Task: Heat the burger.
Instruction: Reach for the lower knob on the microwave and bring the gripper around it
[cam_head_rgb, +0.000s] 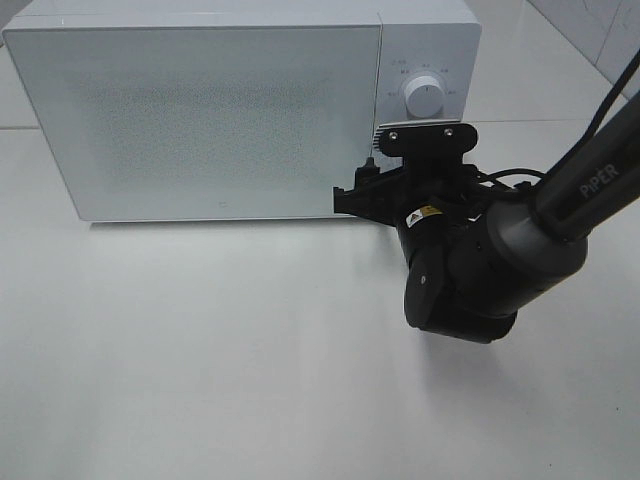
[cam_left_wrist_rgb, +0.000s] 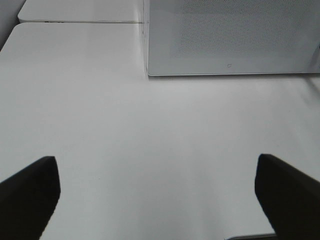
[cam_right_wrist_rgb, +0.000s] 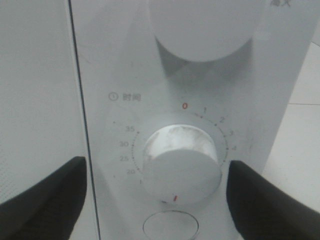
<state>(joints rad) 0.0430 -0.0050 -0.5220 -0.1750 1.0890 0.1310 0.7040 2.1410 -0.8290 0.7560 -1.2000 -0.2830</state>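
Observation:
The burger is out of view; the white microwave (cam_head_rgb: 200, 110) stands at the back of the table with its door (cam_right_wrist_rgb: 35, 75) shut. My right gripper (cam_head_rgb: 410, 172) is up against the control panel. In the right wrist view it (cam_right_wrist_rgb: 157, 200) is open, one finger on each side of the round timer knob (cam_right_wrist_rgb: 180, 170), with no touch visible. The knob's red mark sits on the side opposite the red 0. My left gripper (cam_left_wrist_rgb: 160, 200) hangs open over bare table in front of the microwave, holding nothing.
A second white knob (cam_head_rgb: 425, 97) sits above the timer knob, and an oval button (cam_right_wrist_rgb: 170, 227) below it. The right arm (cam_head_rgb: 560, 200) reaches in from the right edge. The white tabletop (cam_head_rgb: 200, 350) stretches in front of the microwave.

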